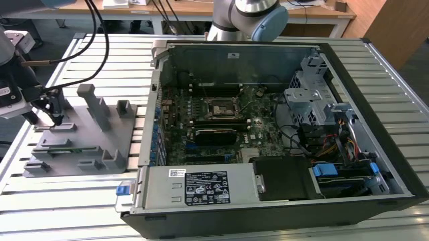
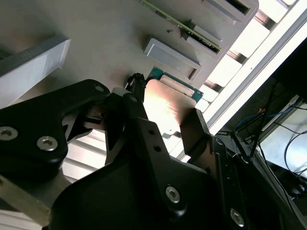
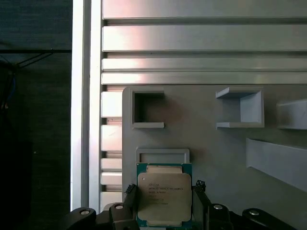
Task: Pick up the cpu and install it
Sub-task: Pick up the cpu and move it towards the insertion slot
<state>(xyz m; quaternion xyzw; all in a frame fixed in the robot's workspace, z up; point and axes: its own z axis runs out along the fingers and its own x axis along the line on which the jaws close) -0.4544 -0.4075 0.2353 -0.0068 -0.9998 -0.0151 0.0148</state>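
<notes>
Closed down to the width of the cpu (image 3: 164, 194), the hand (image 3: 164, 188) has one black finger (image 3: 130, 191) against each of two opposite edges of the chip. In the first wrist view the silvery lid and thin green border of the cpu sit squarely between those fingers. Just beyond it is a low U-shaped grey stop (image 3: 163, 154), and further off an open square pocket (image 3: 147, 109), both on the grey fixture plate (image 3: 201, 143). Whether the chip rests on the plate or is raised off it cannot be told.

The second wrist view looks along the hand's black linkage from one side. There the metal top of the cpu glints between the two fingers, with a grey block (image 2: 172, 58) just beside its far corner.

The exterior view gives the wider layout. The hand is low over the fixture plate at the exterior view's left, near the plate's far corner, beside a tall grey upright (image 1: 97, 108). The plate lies on the slatted aluminium bench (image 1: 67, 201). At the exterior view's right, just beside the plate, lies an open computer case (image 1: 375, 150). The black square socket (image 1: 219, 108) on its motherboard is well apart from the hand.
</notes>
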